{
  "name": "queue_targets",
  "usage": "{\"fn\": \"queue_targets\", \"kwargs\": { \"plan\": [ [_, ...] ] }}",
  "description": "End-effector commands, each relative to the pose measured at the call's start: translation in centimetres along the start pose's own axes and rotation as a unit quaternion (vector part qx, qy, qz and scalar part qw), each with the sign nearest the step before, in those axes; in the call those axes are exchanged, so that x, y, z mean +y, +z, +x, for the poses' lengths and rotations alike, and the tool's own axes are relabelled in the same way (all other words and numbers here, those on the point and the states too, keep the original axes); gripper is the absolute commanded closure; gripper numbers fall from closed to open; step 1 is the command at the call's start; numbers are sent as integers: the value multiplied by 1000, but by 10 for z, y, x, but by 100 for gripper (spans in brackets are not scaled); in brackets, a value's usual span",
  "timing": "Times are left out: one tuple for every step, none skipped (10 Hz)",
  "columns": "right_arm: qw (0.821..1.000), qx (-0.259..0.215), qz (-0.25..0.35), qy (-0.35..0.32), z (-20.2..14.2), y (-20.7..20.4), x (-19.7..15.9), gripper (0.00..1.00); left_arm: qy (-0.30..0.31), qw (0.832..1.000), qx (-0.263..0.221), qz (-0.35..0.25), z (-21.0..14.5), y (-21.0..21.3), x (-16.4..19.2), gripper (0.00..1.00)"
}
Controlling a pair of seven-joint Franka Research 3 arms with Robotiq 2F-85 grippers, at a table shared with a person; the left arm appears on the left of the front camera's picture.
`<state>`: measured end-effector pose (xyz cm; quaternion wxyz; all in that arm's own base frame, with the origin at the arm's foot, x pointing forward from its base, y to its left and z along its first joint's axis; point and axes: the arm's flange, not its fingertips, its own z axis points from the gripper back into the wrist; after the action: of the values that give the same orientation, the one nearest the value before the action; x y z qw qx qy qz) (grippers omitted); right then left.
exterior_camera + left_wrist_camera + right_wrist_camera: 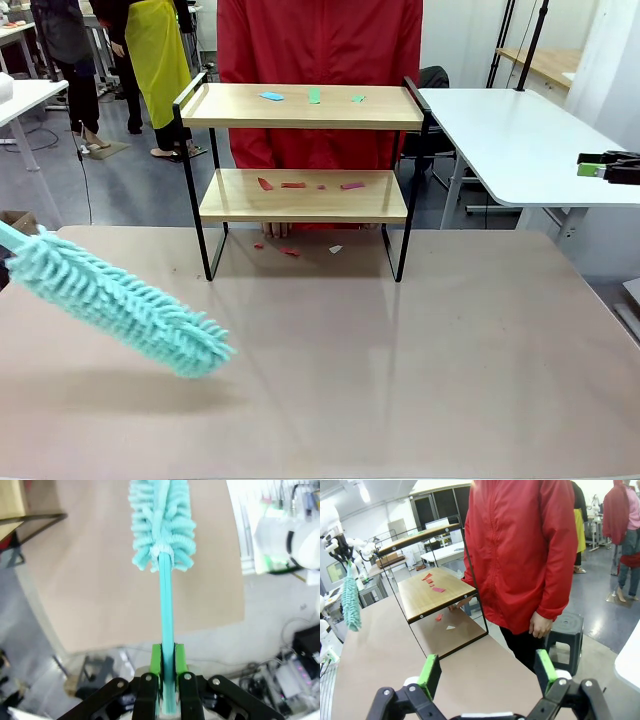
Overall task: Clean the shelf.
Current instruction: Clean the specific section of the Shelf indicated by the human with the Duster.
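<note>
My left gripper [168, 656] clamping a fluffy turquoise duster [120, 310], my right gripper [487, 666] spread wide, black-framed two-tier wooden shelf [300, 120] strewn with coloured scraps [295, 185]

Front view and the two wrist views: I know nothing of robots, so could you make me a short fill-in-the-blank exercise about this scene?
1. The left gripper is shut on the ____ of the teal duster.
2. The shelf has ____ wooden boards.
3. The person behind the shelf wears a ____ jacket.
4. The fingers of the right gripper stand ____.

Missing words: handle; two; red; open.
</note>
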<state>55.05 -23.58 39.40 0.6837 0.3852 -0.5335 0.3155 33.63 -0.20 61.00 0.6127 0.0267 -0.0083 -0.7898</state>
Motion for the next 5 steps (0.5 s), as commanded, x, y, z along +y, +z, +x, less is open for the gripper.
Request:
{"fn": "queue_targets", "kwargs": {
  "plan": [
    [1000, 0, 1, 2, 3, -1, 1, 0, -14, 994, -104, 6, 13, -16, -15, 87],
    [1000, 0, 1, 2, 3, -1, 1, 0, 4, 989, -148, 2, 25, -20, -16, 87],
    [1000, 0, 1, 2, 3, -1, 1, 0, 34, 978, -207, -18, 34, -27, -10, 87],
    [1000, 0, 1, 2, 3, -1, 1, 0, 67, 970, -234, -25, 45, -38, -10, 87],
    [1000, 0, 1, 2, 3, -1, 1, 0, 103, 960, -257, -31, 54, -47, -10, 87]
  ]
}}
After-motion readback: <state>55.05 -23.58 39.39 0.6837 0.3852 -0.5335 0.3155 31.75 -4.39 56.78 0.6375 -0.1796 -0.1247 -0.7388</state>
